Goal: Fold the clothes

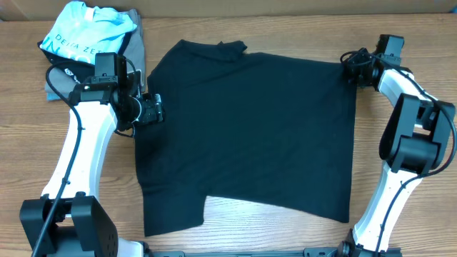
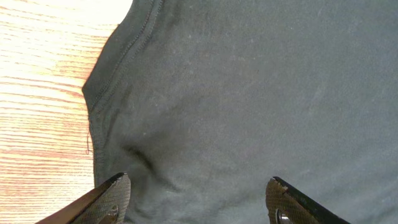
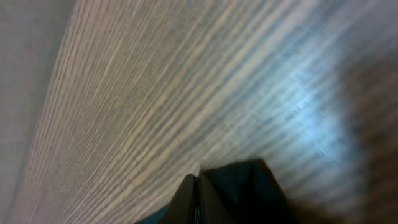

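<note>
A: Count of garments?
B: Four. One black T-shirt (image 1: 250, 128), one light blue shirt (image 1: 89, 28), one folded black garment, one grey shirt (image 1: 134, 44).

A: Position of the T-shirt?
B: Spread flat on the table (image 1: 271, 234), mid-surface, collar at its left edge. A sleeve sticks out at the left end of its near edge.

A: The other three, relative to the T-shirt?
B: All beyond its far left corner, near but not touching. The light blue one lies crumpled on top of the folded black and grey ones.

A: Legible writing?
B: Dark lettering on the light blue shirt: "DELTA ZE", the rest lost in a fold. The T-shirt is plain. No tag visible.

A: Arms and grippers?
B: Two arms, two grippers. The left gripper (image 1: 152, 108) is at the T-shirt's left edge, jaws wide apart over the cloth and a stitched hem. One finger (image 2: 115, 198) is above the hem line. Nothing is held.

A: Right side?
B: The right gripper (image 1: 350, 68) is at the T-shirt's far right corner, jaws closed. Its wrist view is blurred, so I cannot tell whether cloth is pinched.
</note>
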You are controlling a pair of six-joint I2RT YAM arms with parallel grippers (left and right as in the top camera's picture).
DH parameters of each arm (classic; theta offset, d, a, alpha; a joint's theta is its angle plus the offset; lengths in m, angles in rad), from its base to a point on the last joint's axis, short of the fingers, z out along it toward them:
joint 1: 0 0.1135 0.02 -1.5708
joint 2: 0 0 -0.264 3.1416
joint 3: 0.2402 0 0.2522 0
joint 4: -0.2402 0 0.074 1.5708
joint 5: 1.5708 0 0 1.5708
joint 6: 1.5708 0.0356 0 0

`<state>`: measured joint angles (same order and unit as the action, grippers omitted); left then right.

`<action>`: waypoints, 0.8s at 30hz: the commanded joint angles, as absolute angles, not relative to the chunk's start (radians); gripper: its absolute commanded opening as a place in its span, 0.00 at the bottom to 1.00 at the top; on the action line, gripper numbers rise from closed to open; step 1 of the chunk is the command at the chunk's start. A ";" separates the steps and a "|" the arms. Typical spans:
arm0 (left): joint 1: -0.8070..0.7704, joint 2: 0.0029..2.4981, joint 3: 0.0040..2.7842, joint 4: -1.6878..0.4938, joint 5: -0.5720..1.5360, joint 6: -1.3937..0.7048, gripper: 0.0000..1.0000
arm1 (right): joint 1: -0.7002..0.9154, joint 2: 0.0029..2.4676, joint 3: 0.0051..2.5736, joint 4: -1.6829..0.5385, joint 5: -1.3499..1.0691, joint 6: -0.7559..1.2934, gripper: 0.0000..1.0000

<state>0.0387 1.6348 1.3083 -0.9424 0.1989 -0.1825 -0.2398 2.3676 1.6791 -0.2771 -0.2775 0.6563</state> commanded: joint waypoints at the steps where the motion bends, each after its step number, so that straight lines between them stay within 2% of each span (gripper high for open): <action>1: 0.031 1.632 1.318 -0.937 0.211 -0.164 0.73 | -0.239 2.440 1.721 -0.347 -0.341 0.532 0.17; 6: 0.031 1.632 1.318 -0.927 0.211 -0.164 0.73 | -0.265 2.348 1.824 -0.512 -0.404 0.350 0.38; 9: 0.031 1.632 1.318 -0.921 0.211 -0.164 0.73 | -0.286 2.313 1.854 -0.585 -0.377 0.316 0.51; 13: 0.031 1.632 1.318 -0.915 0.212 -0.164 0.73 | -0.321 2.315 1.851 -0.625 -0.326 0.307 0.53; 24: 0.031 1.632 1.318 -0.915 0.212 -0.164 0.73 | -0.309 2.319 1.763 -0.569 -0.257 0.199 0.47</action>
